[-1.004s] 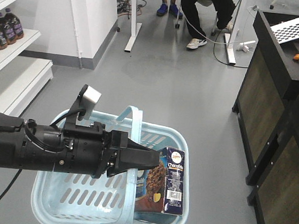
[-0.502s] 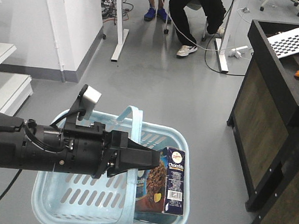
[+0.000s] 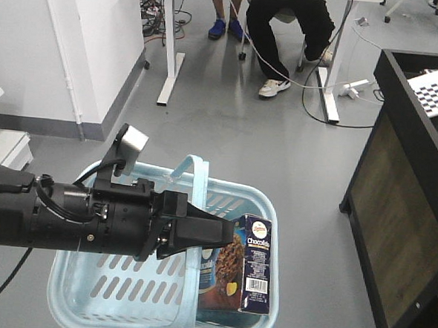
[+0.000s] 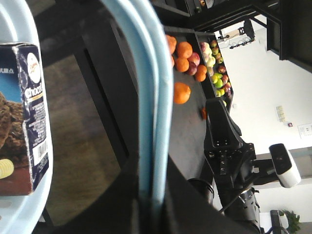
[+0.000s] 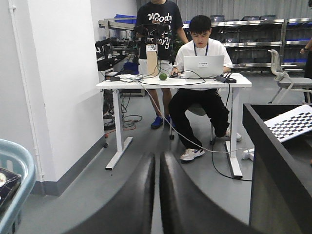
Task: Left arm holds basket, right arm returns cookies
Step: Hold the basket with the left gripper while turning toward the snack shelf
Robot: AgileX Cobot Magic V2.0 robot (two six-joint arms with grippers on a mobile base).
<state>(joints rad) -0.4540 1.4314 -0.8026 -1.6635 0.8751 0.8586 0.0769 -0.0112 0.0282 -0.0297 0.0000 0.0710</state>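
Under the left gripper point(image 3: 222, 233) the basket point(image 3: 69, 303) hangs by its two handles point(image 3: 197, 179). The jaws pinch both loops together, so the basket sits level with its mouth open from above. The cookies point(image 3: 246, 266) stand upright inside it against the right wall, just beside the handles, with the barcode panel facing out. That leaves the carton's top free, which I judge suits a grasp from above. The right gripper point(image 5: 157, 163) points out into the room, off to the basket's right and apart from the carton. Its jaws are drawn almost together and hold nothing. It is likely parked there to stay clear of the handles, and the jaws must widen before it reaches in.
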